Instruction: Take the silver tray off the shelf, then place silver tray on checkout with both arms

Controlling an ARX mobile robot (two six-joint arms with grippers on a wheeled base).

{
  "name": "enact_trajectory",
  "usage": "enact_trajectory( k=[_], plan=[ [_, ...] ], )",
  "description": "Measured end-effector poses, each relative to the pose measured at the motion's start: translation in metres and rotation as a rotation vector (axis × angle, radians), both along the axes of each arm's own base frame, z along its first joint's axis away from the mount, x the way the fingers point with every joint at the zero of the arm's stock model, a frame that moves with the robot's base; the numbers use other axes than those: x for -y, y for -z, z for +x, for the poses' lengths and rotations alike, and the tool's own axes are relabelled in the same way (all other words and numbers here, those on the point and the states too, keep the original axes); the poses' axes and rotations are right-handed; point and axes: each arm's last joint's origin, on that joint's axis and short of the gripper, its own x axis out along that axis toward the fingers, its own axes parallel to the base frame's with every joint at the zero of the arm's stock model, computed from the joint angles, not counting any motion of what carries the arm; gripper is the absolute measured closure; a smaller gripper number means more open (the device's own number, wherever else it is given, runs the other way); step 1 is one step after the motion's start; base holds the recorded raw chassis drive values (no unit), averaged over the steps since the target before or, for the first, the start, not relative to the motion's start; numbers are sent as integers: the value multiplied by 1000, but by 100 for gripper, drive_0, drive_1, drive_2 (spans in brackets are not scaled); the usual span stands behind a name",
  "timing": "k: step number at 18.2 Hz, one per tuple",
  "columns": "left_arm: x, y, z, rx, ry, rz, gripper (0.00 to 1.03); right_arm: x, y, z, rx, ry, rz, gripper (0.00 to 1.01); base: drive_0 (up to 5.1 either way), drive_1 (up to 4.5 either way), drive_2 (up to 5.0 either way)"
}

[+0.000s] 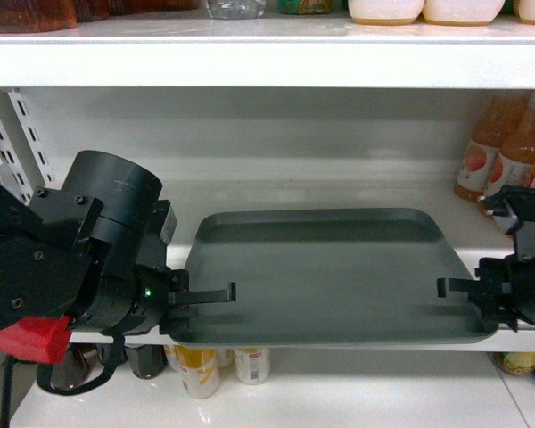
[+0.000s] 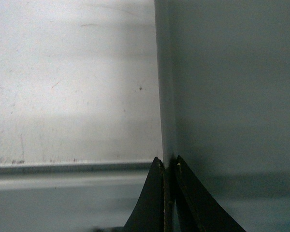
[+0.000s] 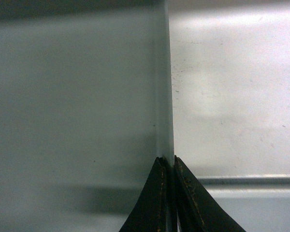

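Observation:
The silver tray (image 1: 330,276), flat and grey-green, lies on the white shelf (image 1: 250,192), its front edge at the shelf's front lip. My left gripper (image 1: 216,299) is shut on the tray's left rim. My right gripper (image 1: 450,294) is shut on the right rim. In the left wrist view the left gripper (image 2: 167,162) pinches the rim, with the tray (image 2: 232,96) on the right and the shelf (image 2: 72,87) on the left. The right wrist view has the right gripper (image 3: 166,160) clamped on the rim between the tray (image 3: 72,96) and the shelf (image 3: 232,87). The checkout is out of view.
Orange drink bottles (image 1: 495,147) stand on the shelf just right of the tray, close behind my right arm. An upper shelf board (image 1: 267,62) hangs above. Cans (image 1: 201,366) and jars (image 1: 517,361) stand on the lower shelf. Slotted uprights (image 1: 18,125) rise at the left.

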Motion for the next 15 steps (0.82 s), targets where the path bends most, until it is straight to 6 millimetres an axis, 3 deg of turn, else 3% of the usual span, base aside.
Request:
enact_trajectory(
  k=[3, 4, 8, 10, 15],
  plan=[
    [3, -42, -27, 126, 6, -13, 100, 4, -38, -33, 102, -1, 28, 98, 0, 0, 0],
    [4, -62, -45, 184, 2, -15, 100, 6, -58, -52, 159, 0, 46, 98, 0, 0, 0],
    [-3, -80, -100, 238, -22, 10, 100, 7, -81, -111, 235, -13, 81, 99, 0, 0, 0],
    [-4, -88, -102, 277, -33, -1, 100, 7, -87, -111, 264, -14, 90, 99, 0, 0, 0],
    [-5, -85, -102, 263, -33, 6, 100, 7, -85, -111, 254, -14, 90, 99, 0, 0, 0]
  ],
)
